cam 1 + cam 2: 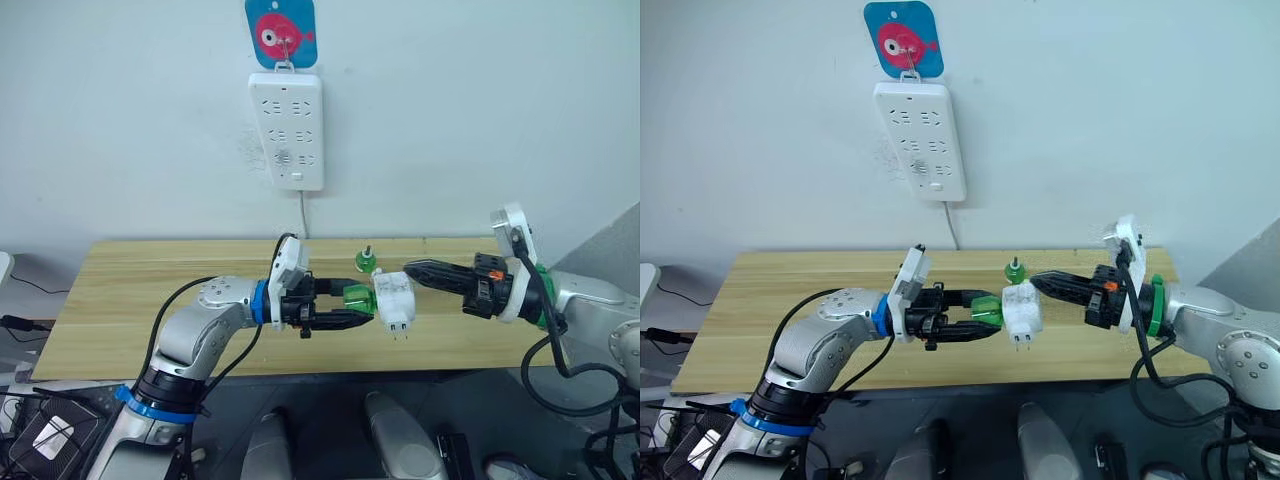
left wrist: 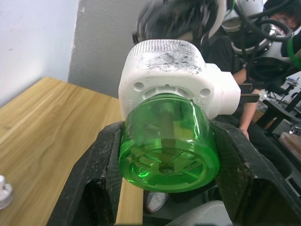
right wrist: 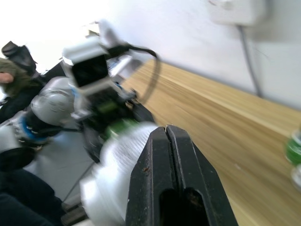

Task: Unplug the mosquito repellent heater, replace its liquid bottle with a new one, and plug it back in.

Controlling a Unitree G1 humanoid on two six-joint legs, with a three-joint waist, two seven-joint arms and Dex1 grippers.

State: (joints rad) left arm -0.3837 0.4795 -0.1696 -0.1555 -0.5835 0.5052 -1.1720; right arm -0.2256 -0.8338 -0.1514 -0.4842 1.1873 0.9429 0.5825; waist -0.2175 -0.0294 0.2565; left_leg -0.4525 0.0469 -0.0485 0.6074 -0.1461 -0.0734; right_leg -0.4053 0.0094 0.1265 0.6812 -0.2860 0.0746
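We hold the mosquito repellent heater (image 1: 394, 299) unplugged above the desk's (image 1: 130, 300) front edge, left fingers (image 2: 94, 174) clamped on its green bottle (image 2: 168, 148), right gripper's (image 1: 408, 268) closed fingers moving close by its dome; next, twisting them apart.

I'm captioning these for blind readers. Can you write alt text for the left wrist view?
Two black fingers grip a translucent green bottle screwed into a white rounded plastic heater, held above a light wooden table.
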